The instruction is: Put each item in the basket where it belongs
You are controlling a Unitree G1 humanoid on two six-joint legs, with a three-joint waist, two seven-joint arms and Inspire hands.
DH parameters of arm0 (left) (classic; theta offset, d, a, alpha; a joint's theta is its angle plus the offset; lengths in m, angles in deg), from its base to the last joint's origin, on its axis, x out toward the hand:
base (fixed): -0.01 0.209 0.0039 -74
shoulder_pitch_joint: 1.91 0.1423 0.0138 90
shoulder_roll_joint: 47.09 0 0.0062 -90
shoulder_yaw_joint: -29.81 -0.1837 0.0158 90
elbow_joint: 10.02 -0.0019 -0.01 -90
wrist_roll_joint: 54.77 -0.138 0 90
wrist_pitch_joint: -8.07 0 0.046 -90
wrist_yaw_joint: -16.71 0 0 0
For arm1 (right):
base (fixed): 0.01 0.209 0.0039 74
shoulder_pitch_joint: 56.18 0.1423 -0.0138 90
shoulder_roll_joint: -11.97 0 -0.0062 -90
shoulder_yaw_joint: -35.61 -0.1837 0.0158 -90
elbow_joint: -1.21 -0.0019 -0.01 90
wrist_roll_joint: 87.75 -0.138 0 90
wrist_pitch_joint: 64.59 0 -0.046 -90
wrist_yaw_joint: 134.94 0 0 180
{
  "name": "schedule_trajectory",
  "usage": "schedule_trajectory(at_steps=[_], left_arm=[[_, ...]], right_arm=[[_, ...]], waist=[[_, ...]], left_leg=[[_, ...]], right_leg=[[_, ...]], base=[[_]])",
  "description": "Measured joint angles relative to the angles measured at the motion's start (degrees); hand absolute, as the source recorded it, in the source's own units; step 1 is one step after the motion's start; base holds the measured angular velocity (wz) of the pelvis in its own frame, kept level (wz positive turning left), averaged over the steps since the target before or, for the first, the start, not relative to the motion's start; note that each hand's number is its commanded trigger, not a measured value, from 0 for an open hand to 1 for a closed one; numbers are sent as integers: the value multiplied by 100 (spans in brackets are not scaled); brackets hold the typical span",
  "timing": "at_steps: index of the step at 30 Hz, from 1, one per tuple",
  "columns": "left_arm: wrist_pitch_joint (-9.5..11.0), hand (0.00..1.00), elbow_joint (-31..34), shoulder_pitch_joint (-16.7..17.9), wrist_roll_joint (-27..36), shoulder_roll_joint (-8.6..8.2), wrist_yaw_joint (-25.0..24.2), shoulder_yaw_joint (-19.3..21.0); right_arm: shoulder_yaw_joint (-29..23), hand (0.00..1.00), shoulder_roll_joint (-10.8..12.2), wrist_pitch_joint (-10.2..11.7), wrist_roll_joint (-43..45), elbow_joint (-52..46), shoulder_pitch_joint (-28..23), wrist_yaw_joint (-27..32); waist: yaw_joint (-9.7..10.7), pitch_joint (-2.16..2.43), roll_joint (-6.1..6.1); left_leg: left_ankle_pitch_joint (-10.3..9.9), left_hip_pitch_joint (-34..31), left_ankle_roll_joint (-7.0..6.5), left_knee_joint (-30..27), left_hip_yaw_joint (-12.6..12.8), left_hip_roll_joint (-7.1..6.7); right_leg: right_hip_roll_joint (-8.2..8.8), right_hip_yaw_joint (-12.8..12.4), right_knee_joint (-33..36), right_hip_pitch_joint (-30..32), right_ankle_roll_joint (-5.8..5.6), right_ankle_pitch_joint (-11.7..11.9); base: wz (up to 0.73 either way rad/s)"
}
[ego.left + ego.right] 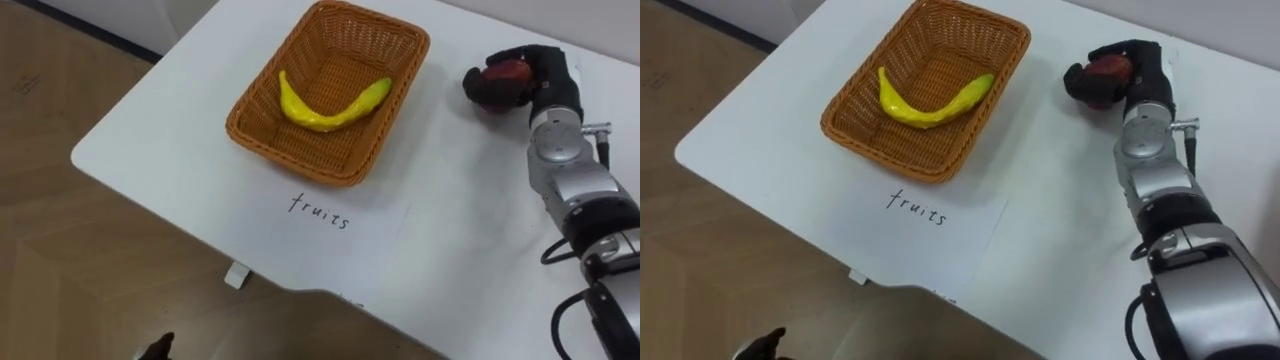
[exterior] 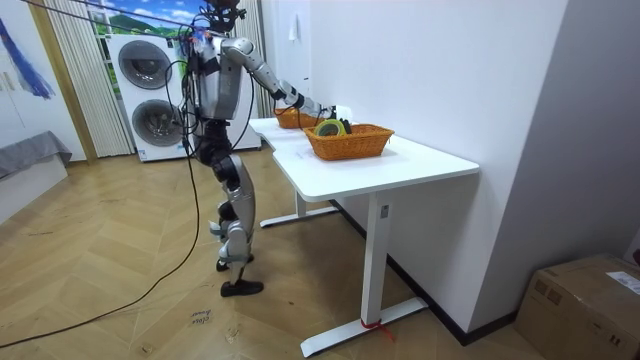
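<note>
A brown wicker basket (image 1: 300, 165) stands on the white table (image 1: 170, 150) and holds a yellow banana (image 1: 325, 112). A paper sheet (image 1: 320, 212) with a handwritten word lies in front of it. To the right of the basket, my right hand (image 1: 540, 80) is shut on a red fruit (image 1: 508, 72), fingers curled round it just over the tabletop. A dark part of my left hand (image 1: 158, 348) shows low at the bottom edge, off the table. In the room view I stand at the table's long front side with my right arm stretched over it.
A second wicker basket (image 2: 350, 142) with several items stands nearer the middle of the table in the room view. The table's left edge drops to a wooden floor (image 1: 60, 250). A wall (image 2: 450, 70) runs along the far side.
</note>
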State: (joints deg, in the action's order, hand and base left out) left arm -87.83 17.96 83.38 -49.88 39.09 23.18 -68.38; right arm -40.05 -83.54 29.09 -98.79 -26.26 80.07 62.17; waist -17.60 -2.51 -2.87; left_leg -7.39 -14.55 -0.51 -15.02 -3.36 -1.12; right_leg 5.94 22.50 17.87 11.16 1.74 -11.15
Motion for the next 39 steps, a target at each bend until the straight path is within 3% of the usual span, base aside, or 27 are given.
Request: schedule_trajectory(at_steps=[7,16,21,27,29,34,39], left_arm=[[0,0,2,27,-4,2,29,2],[3,0,12,57,-3,10,37,2],[108,0,22,264,-16,9,94,11],[228,0,127,729,-273,4,464,30],[252,0,230,1037,-344,14,589,110],[227,0,223,1437,-789,21,658,143],[221,0,244,1624,-1213,3,653,281]], right_arm=[[3,100,-40,-2,-40,32,-1,-169],[-60,100,-85,1,-214,13,51,-294],[-53,100,-88,-3,-199,-34,49,-294],[-47,100,-60,-105,-204,-125,-84,-320],[-46,100,-13,-200,-204,-501,-405,-357],[-47,100,34,-242,-276,-897,-537,-403],[-45,100,36,-235,-306,-1421,-536,-414]], waist=[[-14,-17,29],[8,-4,114],[19,5,119],[20,69,24],[29,127,-60],[82,166,-164],[100,175,-173]], left_leg=[[1,9,2,22,27,8],[0,11,3,35,29,18],[-1,20,4,50,26,18],[2,159,3,79,35,14],[2,338,3,166,34,17],[0,605,5,182,36,31],[-6,920,14,271,35,36]], right_leg=[[-11,-24,-6,9,0,0],[-24,-15,-20,8,0,1],[-24,0,-23,5,1,1],[-36,33,-131,-169,-12,9],[-52,66,-237,-359,-19,12],[-94,83,-389,-710,-39,26],[-111,87,-444,-1007,-41,23]], base=[[-1],[0],[0],[1],[0],[3],[1]])
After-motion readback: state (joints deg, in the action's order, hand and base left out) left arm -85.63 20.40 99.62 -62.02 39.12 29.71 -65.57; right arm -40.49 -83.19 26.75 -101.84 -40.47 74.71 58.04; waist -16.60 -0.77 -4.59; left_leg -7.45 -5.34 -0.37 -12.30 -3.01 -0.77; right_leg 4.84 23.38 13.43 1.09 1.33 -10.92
